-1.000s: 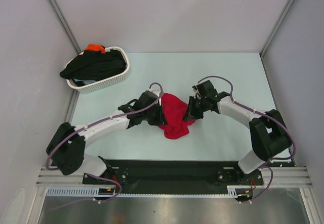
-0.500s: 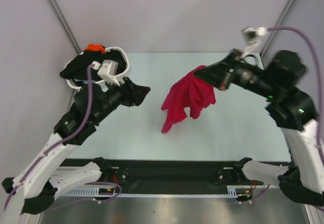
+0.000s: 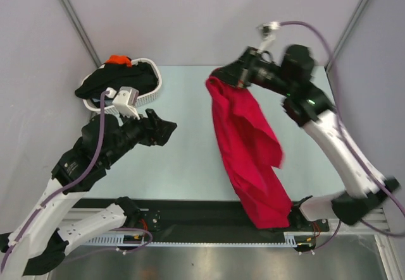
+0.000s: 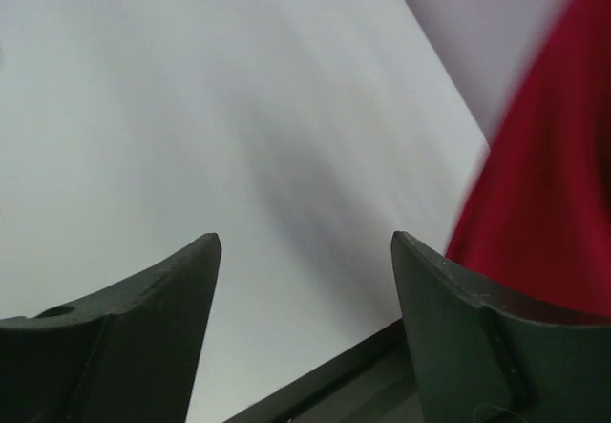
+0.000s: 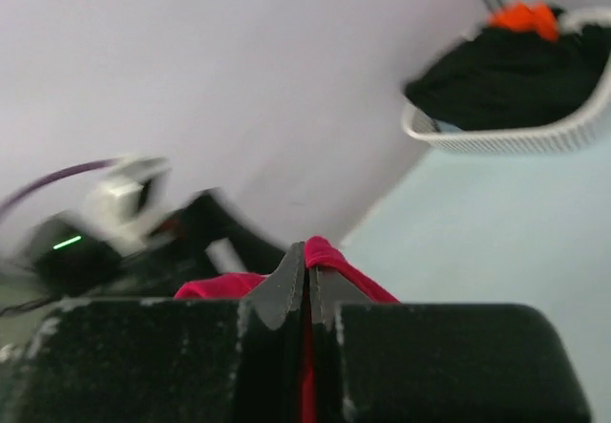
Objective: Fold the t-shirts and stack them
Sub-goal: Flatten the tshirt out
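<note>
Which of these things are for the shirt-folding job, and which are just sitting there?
For the job:
red shirt, hanging from the right end effector
black shirt and orange shirt, in the basket

Just there:
basket
table

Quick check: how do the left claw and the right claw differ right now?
The left claw is open and empty; the right claw is shut on the red shirt. The left claw faces a bare stretch of table; the right claw is held up high with the shirt hanging down from it. Both are black and two-fingered.
</note>
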Controlling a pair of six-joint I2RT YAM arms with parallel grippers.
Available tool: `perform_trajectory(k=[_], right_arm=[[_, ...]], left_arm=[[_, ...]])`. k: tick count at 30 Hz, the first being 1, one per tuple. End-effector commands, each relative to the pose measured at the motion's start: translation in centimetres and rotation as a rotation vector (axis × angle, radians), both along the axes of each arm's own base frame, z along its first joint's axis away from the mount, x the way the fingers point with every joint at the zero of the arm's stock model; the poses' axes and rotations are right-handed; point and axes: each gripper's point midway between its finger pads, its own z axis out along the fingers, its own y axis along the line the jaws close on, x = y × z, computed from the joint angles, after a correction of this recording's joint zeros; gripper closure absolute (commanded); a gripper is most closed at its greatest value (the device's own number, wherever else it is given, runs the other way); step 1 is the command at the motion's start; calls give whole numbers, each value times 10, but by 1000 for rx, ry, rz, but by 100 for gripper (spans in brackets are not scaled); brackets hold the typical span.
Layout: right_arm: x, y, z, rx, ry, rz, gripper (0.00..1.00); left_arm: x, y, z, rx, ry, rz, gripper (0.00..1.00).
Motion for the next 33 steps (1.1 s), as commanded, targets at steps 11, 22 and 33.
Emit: perform_trajectory(k=[11, 22, 33], right_arm=[[170, -37, -304, -510, 648, -159, 22], [31, -86, -378, -672, 695, -121, 40], [83, -9, -413, -844, 598, -60, 32]], left_arm=[[6, -36, -72, 141, 193, -176, 3], [62, -61, -210, 80, 544, -91, 40], [132, -31, -269, 61, 612, 38, 37]])
